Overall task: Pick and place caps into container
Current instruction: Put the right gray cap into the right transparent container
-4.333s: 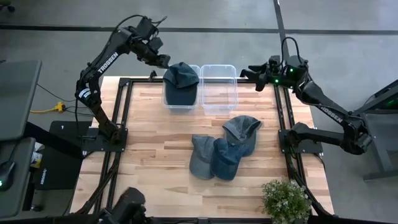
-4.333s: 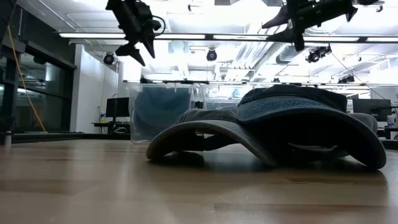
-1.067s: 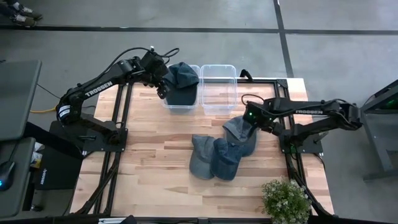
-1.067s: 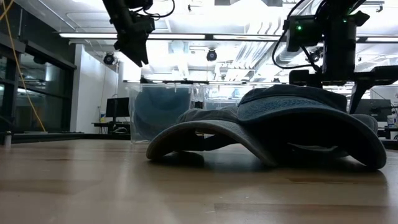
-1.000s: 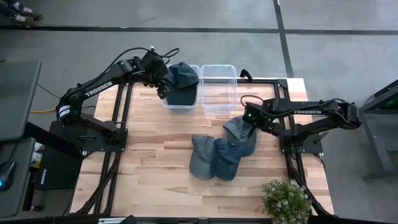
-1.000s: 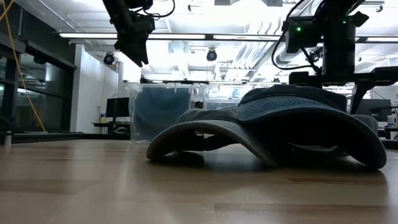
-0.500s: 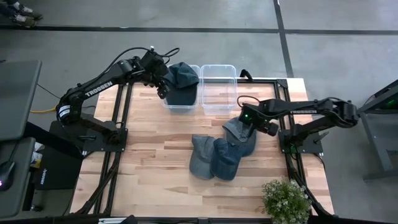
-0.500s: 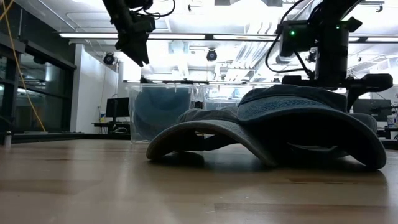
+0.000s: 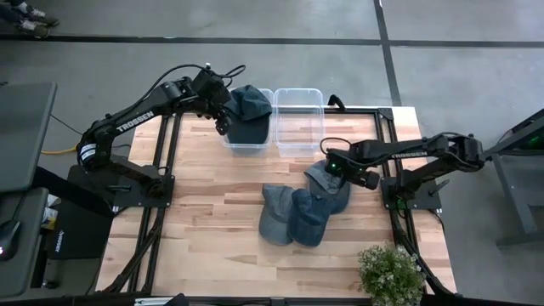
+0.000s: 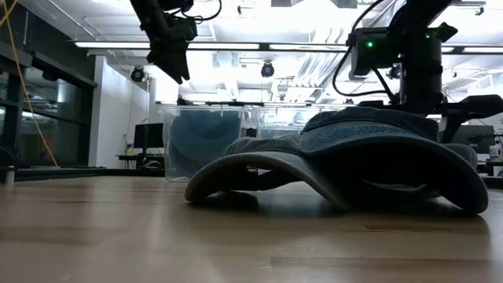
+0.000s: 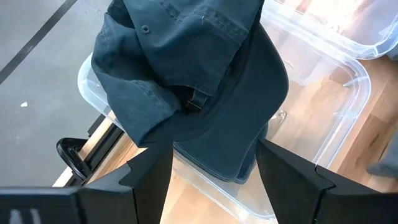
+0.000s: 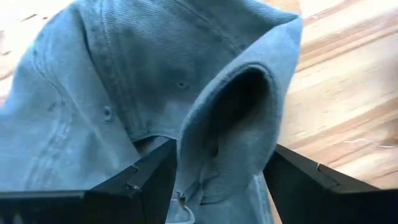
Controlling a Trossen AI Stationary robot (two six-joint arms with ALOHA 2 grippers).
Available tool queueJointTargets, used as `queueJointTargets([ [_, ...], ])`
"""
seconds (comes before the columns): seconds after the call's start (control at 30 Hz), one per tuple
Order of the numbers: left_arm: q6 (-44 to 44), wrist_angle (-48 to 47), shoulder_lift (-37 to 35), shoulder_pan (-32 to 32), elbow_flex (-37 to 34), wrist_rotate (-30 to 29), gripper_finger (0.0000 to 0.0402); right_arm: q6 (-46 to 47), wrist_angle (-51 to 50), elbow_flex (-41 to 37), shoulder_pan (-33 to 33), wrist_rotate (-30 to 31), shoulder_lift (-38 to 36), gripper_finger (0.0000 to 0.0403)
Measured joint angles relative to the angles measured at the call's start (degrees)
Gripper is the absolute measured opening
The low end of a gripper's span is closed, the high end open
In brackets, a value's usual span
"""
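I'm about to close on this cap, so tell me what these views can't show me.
- Fingertip contact: in the right wrist view the right gripper is open astride a grey cap, but the fold hides the fingertips.
- Cap count: the high view's table pile overlaps.
- Left bin contents beneath its top cap: hidden.

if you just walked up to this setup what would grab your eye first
Most likely the pile of three faded blue denim caps mid-table, where the right gripper is down with its open fingers straddling the folded edge of the grey-blue cap nearest the bins. Next, the dark blue cap heaped in the left clear plastic bin, spilling over its rim, with the open left gripper hovering beside it; the neighbouring clear bin has no cap.
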Motion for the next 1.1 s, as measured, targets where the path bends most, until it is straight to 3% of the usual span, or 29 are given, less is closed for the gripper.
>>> queueJointTargets([
  [0.43, 0.0, 0.01, 0.02, 0.0, 0.0, 0.07, 0.0229, -0.25, -3.2, 0.01, 2.62, -0.05, -0.13, 0.0178],
  [1.1, 1.05, -0.03, 0.02, 0.03, 0.0, -1.74, 0.0229, -2.93, -5.81, 0.03, 3.51, 0.32, -0.2, 0.0015],
])
